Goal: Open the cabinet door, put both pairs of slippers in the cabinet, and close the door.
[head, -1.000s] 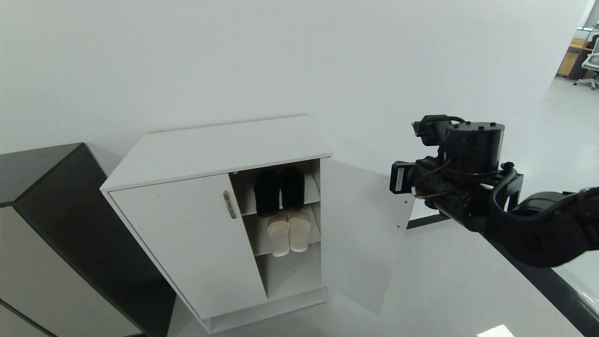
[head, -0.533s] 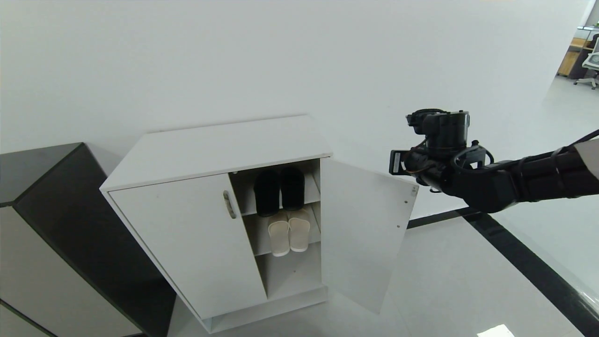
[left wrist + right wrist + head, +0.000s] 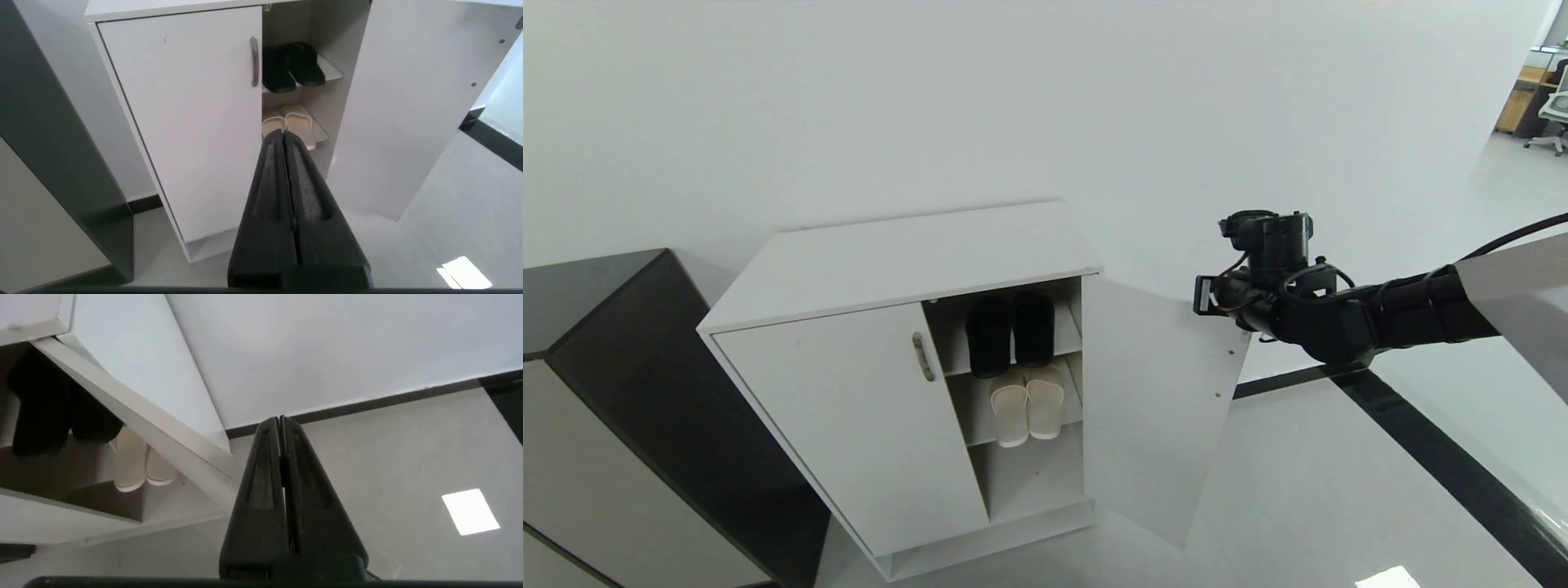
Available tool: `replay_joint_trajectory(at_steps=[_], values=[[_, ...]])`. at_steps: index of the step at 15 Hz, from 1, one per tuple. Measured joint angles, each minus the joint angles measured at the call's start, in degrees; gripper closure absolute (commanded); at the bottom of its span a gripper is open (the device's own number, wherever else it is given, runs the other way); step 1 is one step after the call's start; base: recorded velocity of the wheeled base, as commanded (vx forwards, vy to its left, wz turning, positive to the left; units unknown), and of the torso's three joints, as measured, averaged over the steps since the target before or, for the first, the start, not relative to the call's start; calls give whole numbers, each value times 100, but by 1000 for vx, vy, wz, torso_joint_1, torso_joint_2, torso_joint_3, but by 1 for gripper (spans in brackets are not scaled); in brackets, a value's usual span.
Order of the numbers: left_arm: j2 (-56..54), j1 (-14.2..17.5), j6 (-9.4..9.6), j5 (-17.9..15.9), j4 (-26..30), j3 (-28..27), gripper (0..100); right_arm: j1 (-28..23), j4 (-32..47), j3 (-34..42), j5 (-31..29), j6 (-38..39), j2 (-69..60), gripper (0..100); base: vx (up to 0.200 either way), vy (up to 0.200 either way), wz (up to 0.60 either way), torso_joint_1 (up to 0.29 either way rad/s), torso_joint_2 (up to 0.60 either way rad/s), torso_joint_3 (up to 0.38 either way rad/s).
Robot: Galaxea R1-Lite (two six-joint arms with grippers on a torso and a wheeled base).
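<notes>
At the outer corner of the open door (image 3: 1156, 400), the right end effector (image 3: 1205, 296), closed and empty, seemed poised to push. Inside, black slippers (image 3: 1010, 331) and white slippers (image 3: 1027, 404) sat shelved.

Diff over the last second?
The right arm reached forward, away from the head camera, bringing the right gripper, shut and empty, close to the top outer corner of the open door. Nothing gripped or released. The door, cabinet, black slippers and white slippers stayed put.
</notes>
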State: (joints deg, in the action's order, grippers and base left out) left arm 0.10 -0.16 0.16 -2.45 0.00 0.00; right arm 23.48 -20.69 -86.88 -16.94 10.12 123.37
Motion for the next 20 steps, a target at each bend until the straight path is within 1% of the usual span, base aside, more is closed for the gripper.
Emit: replay_joint_trajectory(at_steps=[6, 10, 13, 16, 18, 20], values=[[0, -2, 0, 0, 0, 0, 100, 17, 202, 50, 6, 17, 34, 100, 0, 0, 0, 0, 0, 0], [0, -2, 2, -1, 0, 0, 100, 94, 195, 293, 6, 17, -72, 100, 0, 0, 0, 0, 0, 0], [0, -2, 0, -1, 0, 0, 100, 433, 184, 708, 9, 59, -322, 100, 0, 0, 0, 0, 0, 0], [0, 0, 2, -1, 0, 0, 100, 892, 126, 1193, 6, 160, -673, 100, 0, 0, 0, 0, 0, 0], [0, -2, 0, -1, 0, 0, 100, 1117, -74, 1506, 1, 132, -907, 100, 0, 0, 0, 0, 0, 0], [0, 0, 2, 0, 0, 0, 100, 1243, -340, 1770, -12, -57, -1061, 100, 0, 0, 0, 0, 0, 0]])
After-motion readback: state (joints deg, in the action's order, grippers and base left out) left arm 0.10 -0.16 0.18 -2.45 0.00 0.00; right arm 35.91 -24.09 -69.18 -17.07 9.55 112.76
